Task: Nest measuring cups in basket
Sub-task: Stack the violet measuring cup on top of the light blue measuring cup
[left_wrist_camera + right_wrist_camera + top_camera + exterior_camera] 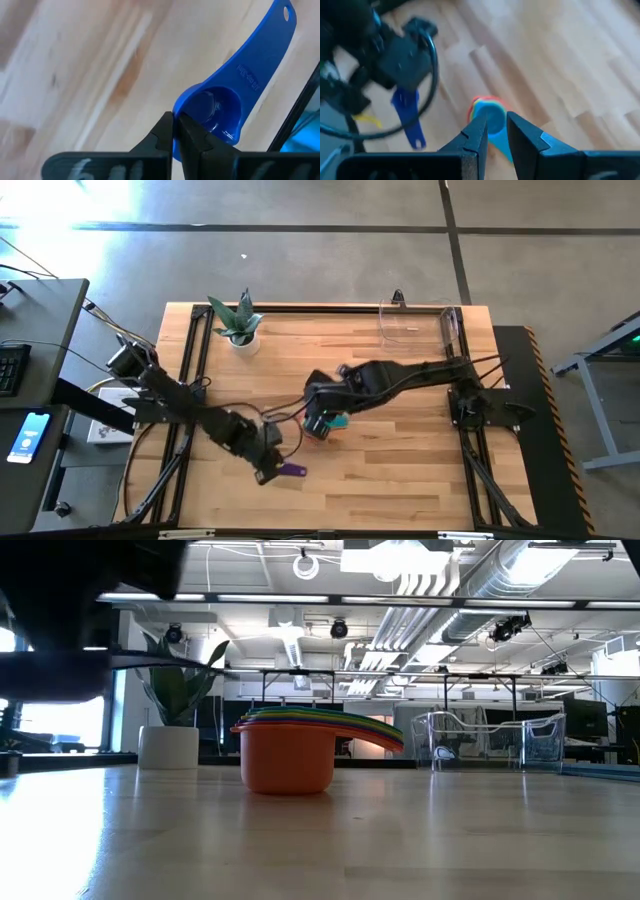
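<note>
wooden table under both arms, with a potted plant near its far left edge. the left hand sits near the front edge, its fingers pinched tight on the rim of a small blue cup, whose handle points away from the wrist. at the table's middle the right hand hovers over the stacked cups, orange at the bottom; its fingers stand slightly apart, the top cup showing between them, and whether they grip it i cannot tell. the clear basket stands at the far right edge, well apart from both hands.
</note>
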Available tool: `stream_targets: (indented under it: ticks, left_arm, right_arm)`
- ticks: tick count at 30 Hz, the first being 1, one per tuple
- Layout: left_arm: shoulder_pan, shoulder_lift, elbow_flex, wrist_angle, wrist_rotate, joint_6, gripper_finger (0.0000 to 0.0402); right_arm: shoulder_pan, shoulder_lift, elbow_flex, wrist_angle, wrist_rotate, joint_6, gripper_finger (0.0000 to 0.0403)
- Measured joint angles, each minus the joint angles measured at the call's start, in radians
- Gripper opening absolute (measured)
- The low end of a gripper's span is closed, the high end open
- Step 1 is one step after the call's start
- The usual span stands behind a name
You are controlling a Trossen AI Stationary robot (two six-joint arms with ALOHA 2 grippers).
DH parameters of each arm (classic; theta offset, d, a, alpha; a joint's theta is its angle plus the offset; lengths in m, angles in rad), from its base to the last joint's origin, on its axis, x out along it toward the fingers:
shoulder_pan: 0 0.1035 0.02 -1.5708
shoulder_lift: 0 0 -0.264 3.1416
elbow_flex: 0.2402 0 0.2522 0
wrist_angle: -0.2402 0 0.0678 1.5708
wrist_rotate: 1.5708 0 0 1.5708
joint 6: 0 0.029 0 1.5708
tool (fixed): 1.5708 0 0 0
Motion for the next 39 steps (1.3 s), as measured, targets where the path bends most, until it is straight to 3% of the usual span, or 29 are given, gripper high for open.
stream_targets:
  ticks: [6, 15, 22, 39]
  left_arm:
    - [0.126, -0.009, 0.002, 0.087, 0.010, 0.079, 0.0003]
    - [0.289, -0.009, 0.112, 0.100, 0.026, 0.137, 0.0003]
    - [0.382, -0.009, 0.122, 0.135, 0.030, 0.139, 0.0003]
    - [0.404, 0.057, 0.122, 0.179, 0.070, 0.140, 0.0003]
  right_arm:
    - [-0.047, -0.054, 0.000, -0.004, 0.064, -0.005, 0.0064]
    - [-0.145, -0.092, 0.000, -0.016, 0.066, -0.070, 0.0064]
    - [-0.200, -0.094, 0.000, -0.018, 0.054, -0.128, 0.0064]
    - [-0.226, -0.094, 0.000, -0.061, 0.052, -0.147, 0.0064]
